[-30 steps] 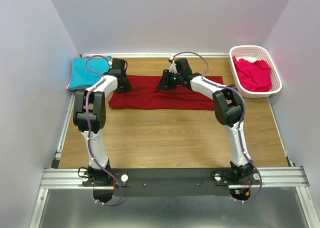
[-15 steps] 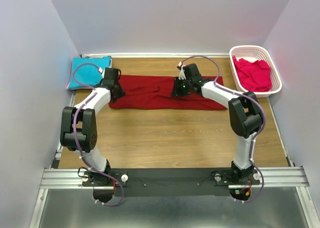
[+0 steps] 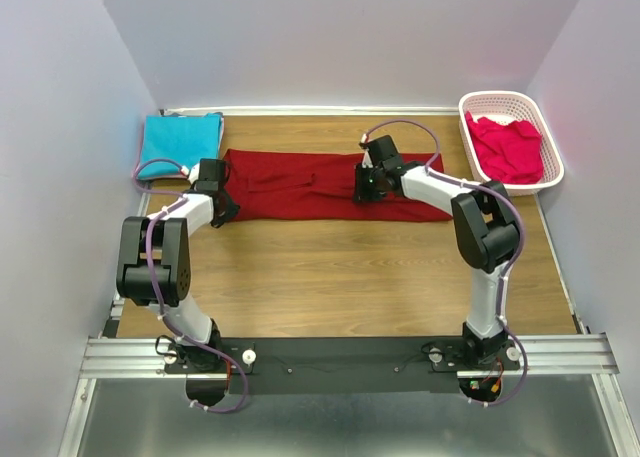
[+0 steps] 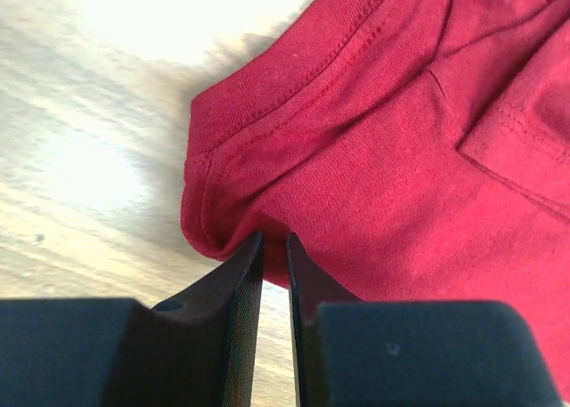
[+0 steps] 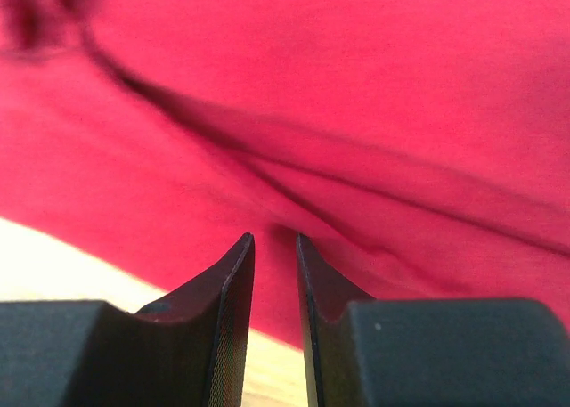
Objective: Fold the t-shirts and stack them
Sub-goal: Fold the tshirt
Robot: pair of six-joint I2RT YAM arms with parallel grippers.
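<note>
**ITEM 1 – dark red t-shirt** (image 3: 300, 185): long band across far half of table (image 3: 340, 277), creased mid-length, layers overlapping at left end. Step in hand (est.): squaring up the band before the next fold.

**ITEM 2 – left gripper** (image 4: 272, 240): at band's near-left corner. Fingers closed to a sliver, hem bunched at the tips; reads as pinching cloth.

**ITEM 3 – right gripper** (image 5: 274, 238): on the band, right of centre. Fingers nearly together, a crease running into the tips; reads as gripping cloth too.

**HANDLING (est.):** keep both pinches level and move the 2 arms together so the span between stays taut w/o a diagonal wrinkle. Thin jersey slips, so a shallow bite on 1 layer may let go. Lay edge on edge before release.

**ITEM 4 – turquoise t-shirt** (image 3: 178, 142): folded, far-left corner, just beside band's left end. Prob. the stack base; don't drag across it.

**ITEM 5 – pinkish-red t-shirt** (image 3: 508, 149): crumpled in white basket (image 3: 495, 95), far right, not yet folded.

**IN THE WAY:** purple cable (image 3: 400, 127) loops above the band. Left arm is bent tight by the side wall, so little room there.
</note>
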